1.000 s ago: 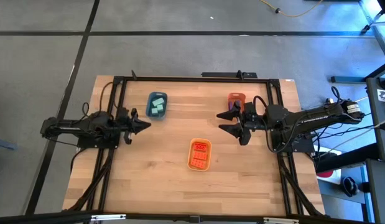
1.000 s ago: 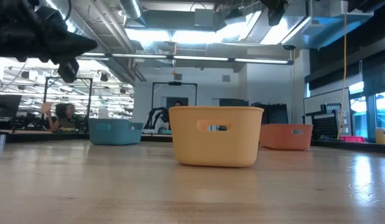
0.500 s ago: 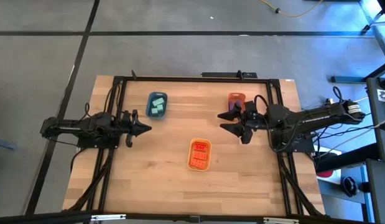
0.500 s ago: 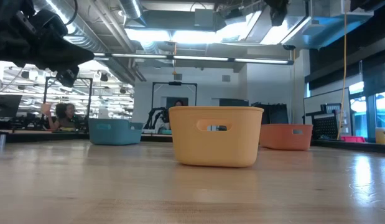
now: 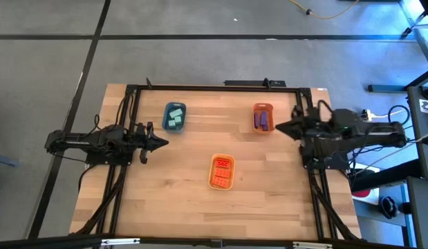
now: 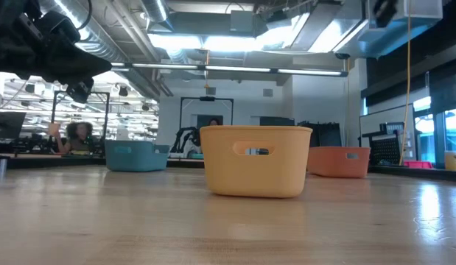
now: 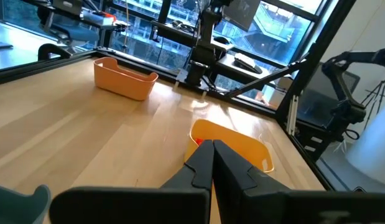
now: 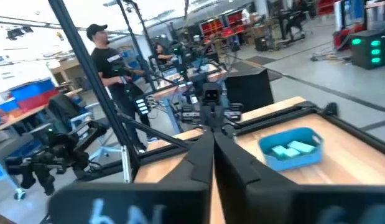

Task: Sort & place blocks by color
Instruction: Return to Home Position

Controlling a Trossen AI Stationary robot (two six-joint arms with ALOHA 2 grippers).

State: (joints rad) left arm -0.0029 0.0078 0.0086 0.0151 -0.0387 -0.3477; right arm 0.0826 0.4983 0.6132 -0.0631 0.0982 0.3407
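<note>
The green blocks [image 5: 175, 117] sit in the blue tray [image 5: 174, 105], the purple blocks [image 5: 262, 122] in the orange tray [image 5: 262, 106], and the orange-red blocks [image 5: 222, 173] in the yellow tray [image 5: 222, 156]. The left gripper [image 5: 158, 142] and the right gripper [image 5: 283, 126] are closed tight and hold nothing. Each arm should pull back slowly, high above the trays.

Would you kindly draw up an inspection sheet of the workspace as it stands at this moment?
Surface: wooden table, no spills seen.
Job's things: mint-green blocks in blue tray; purple blocks in orange tray; orange-red blocks in yellow tray.
Clutter: nothing seen.
Grippers: left pincer shut, over the table's left side; right pincer shut, near the orange tray.
Cables: black bundles along both side frames; yellow cable on the floor.
Surroundings: grey floor; a person stands beyond the table.
</note>
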